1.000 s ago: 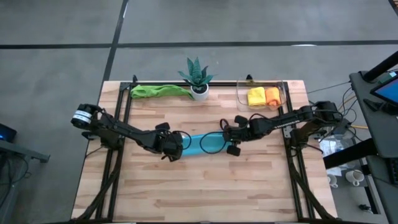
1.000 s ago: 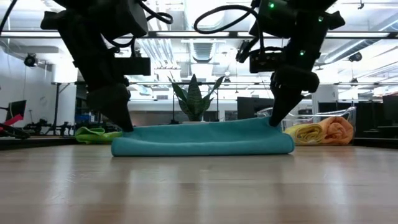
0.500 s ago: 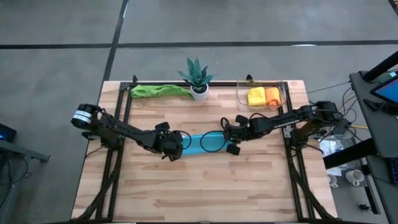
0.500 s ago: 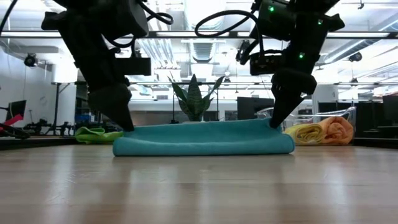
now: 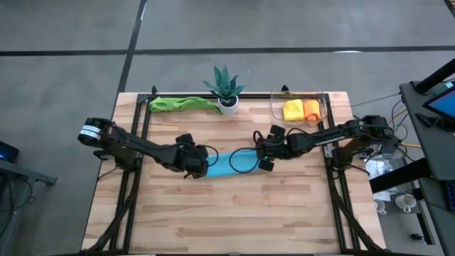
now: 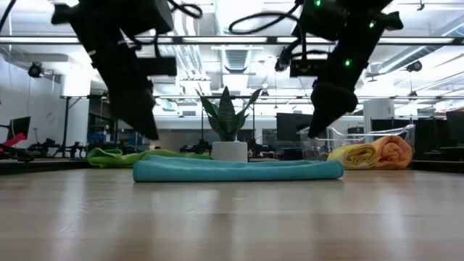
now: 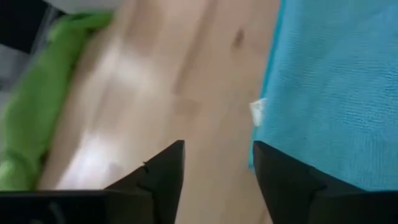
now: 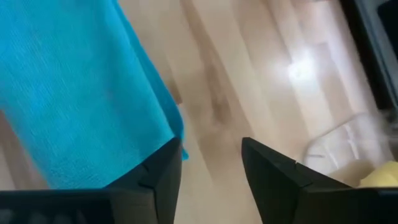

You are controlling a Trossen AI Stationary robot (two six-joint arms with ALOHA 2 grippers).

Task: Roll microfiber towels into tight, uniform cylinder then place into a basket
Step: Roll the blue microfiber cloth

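Two arms, seen from above: the left gripper (image 5: 193,161) and the right gripper (image 5: 266,151) hang over the two ends of the blue towel (image 5: 226,163), which lies folded in a strip at the middle of the table (image 5: 234,220).
Back edge from above: a green towel (image 5: 181,104) lies beside the potted plant (image 5: 226,88); the clear basket (image 5: 321,108) at the right corner holds a yellow roll (image 5: 292,110) and an orange roll (image 5: 311,109) side by side.
Level view: the blue towel (image 6: 238,170) lies flat on the wood; the left gripper (image 6: 143,123) and the right gripper (image 6: 317,119) are both lifted clear of it, touching nothing.
Left wrist view: its fingers (image 7: 163,177) are spread with bare wood between them, the blue towel's edge just beside one finger; the green towel (image 7: 28,118) lies farther off.
Right wrist view: its fingers (image 8: 163,174) are spread and hold nothing, the blue towel's (image 8: 81,93) corner near one; the pale blurred shape at the far edge is probably the basket.
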